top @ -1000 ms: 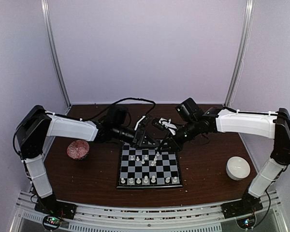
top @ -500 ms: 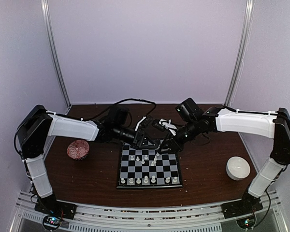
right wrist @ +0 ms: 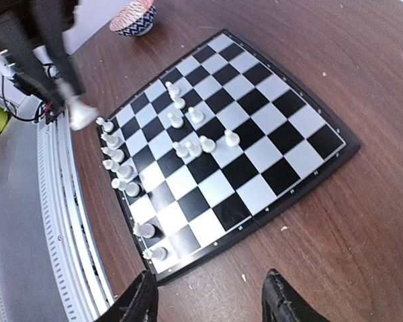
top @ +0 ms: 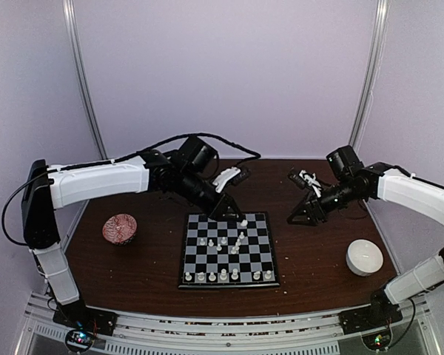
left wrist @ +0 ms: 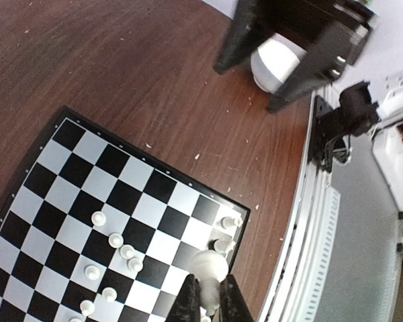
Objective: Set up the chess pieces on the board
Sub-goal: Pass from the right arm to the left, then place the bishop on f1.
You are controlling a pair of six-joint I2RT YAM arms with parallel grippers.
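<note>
The chessboard (top: pixel 260 249) lies at the table's middle. Several white chess pieces stand along its near row (top: pixel 223 275), and several more cluster at its centre (top: pixel 223 242). My left gripper (top: pixel 237 217) hovers over the board's far edge, shut on a white piece (top: pixel 243 222). In the left wrist view the gripper (left wrist: pixel 208 305) pinches that piece (left wrist: pixel 209 269) above the board (left wrist: pixel 87 168). My right gripper (top: pixel 300 218) is open and empty over bare table right of the board. In its wrist view the gripper (right wrist: pixel 211 302) looks across the board (right wrist: pixel 269 114).
A red patterned bowl (top: pixel 120 228) sits left of the board. A white bowl (top: pixel 364 257) sits at the right. Pale crumbs dot the brown table. A black cable runs along the left arm.
My right gripper has pulled away from the board's far edge to the right. My left gripper has closed over the far edge, holding a white piece.
</note>
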